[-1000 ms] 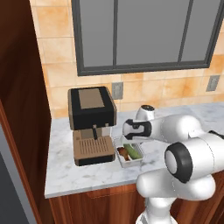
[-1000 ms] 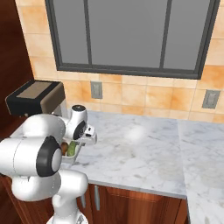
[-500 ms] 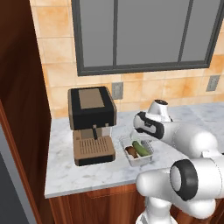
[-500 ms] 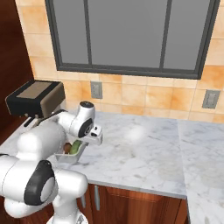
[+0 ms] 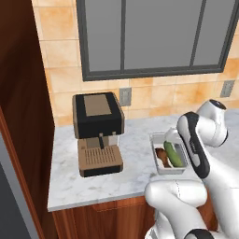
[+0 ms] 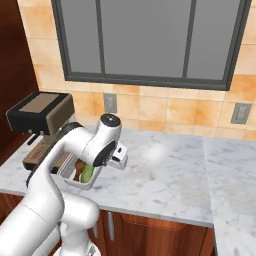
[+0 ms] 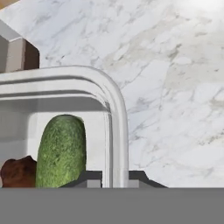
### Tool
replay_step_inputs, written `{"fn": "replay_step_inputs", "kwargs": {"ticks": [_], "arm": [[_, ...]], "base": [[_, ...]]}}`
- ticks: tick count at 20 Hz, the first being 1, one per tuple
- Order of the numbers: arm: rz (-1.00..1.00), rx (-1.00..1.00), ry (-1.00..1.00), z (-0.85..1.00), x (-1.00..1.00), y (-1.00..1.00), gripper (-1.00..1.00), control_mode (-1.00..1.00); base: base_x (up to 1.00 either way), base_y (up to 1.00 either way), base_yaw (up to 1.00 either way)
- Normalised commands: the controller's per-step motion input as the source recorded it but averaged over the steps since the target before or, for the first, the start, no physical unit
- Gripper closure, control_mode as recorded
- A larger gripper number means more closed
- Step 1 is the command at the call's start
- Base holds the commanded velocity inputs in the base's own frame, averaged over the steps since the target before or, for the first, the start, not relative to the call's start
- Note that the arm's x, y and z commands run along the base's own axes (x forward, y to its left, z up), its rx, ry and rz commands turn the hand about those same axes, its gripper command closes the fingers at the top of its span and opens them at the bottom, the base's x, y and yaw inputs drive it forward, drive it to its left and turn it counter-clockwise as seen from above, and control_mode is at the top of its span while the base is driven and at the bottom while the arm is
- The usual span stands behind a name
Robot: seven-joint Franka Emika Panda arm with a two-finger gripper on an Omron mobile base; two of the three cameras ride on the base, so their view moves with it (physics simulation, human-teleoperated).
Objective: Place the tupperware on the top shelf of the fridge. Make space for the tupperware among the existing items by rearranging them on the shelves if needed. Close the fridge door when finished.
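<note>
Base views flanking; hand view close

A white marble counter (image 5: 126, 154) runs along the tiled wall, set on brown wooden cabinets (image 5: 107, 217). In the right base view it turns a corner at the far right, with a seam across the stone (image 6: 209, 185). A black and brown coffee machine (image 5: 97, 133) stands on the counter at its left end, close to the wall. Just beside it, to the right, a shallow whitish container (image 5: 167, 154) holds a long green piece of food (image 7: 61, 151) and a brown lump (image 7: 18, 173). From the pictures it is hard to tell whether its base touches the stone. The marble to the right of it lies bare (image 6: 165, 175).
</note>
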Motion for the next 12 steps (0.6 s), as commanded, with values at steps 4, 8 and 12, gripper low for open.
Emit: {"fn": "replay_step_inputs", "kwargs": {"ticks": [4, 8, 12], "arm": [[0.00, 0.07, -0.01, 1.00, -0.22, -0.04, 1.00, -1.00], [0.00, 0.04, 0.06, 1.00, 0.00, 0.00, 1.00, -1.00], [-0.02, 0.01, 0.19, 0.99, -0.24, 0.00, 1.00, -1.00]], "base": [[0.00, 0.00, 0.00], [0.00, 0.00, 0.00], [0.00, 0.00, 0.00]]}}
